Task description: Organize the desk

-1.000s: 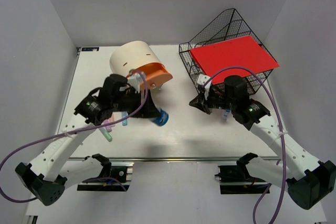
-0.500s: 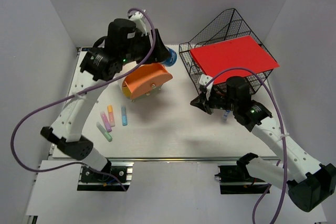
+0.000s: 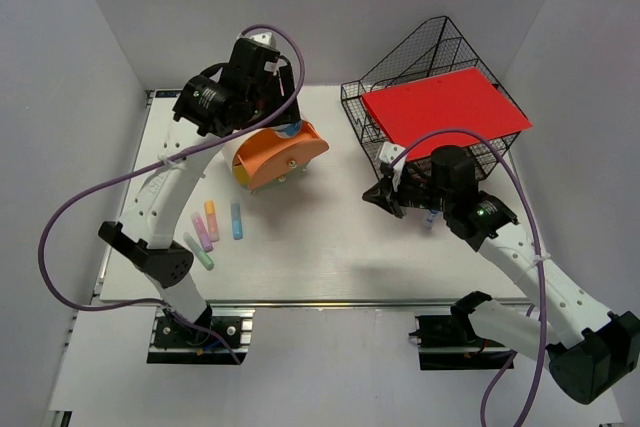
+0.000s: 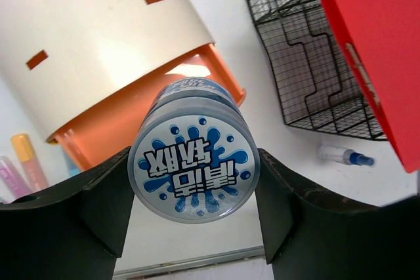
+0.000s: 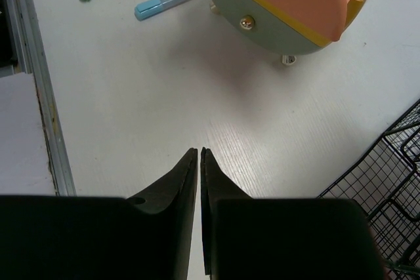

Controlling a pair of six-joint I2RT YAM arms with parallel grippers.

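Starting at the left, four highlighters (image 3: 211,220) lie close together on the desk (image 3: 330,247), well apart from both claws. Next, the left claw (image 4: 193,195) is up high and clamped on a round tub (image 4: 192,168) with a blue splash lid. The tub hangs just above the open orange drawer (image 4: 131,119) of the cream drawer box (image 4: 98,37), so the drawer lies right under the claw, and the tub's long way seems to point down into it. The next move likely turns on that: go down and let go. The left arm is much nearer the box than the right arm. The tub hides part of the drawer's inside. In the middle, the right claw (image 5: 199,155) hovers over the desk, fingers pressed together with nothing between them. At the far right, a black wire rack (image 3: 420,57) holds a red folder (image 3: 445,112), and a small blue-tipped pen (image 4: 344,156) lies beside it.
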